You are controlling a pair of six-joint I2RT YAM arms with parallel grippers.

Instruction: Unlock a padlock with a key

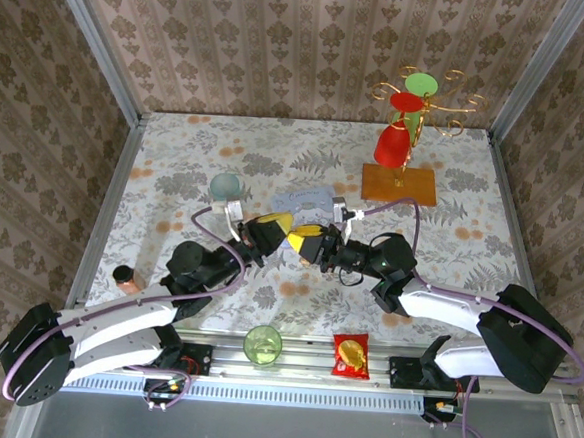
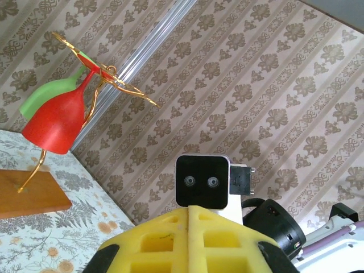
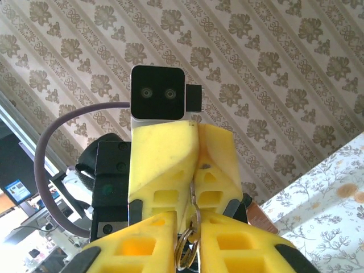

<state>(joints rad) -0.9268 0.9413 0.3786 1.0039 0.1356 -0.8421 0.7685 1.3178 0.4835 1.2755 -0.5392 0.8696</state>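
Your right pincer (image 3: 191, 223) is closing on the key (image 3: 193, 205), its ring (image 3: 178, 250) dangling; your left pincer (image 2: 189, 215) is pressed together, meeting it tip to tip above the tabletop (image 1: 207, 143).

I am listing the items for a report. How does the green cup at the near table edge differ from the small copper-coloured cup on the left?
Colour: the green cup is translucent lime green, while the copper-coloured cup is opaque reddish brown.
Width: the green cup looks wider than the copper-coloured cup.
Place: the green cup stands mid near edge of the table; the copper-coloured cup stands by its left edge.
Both stand upright, mouth up.
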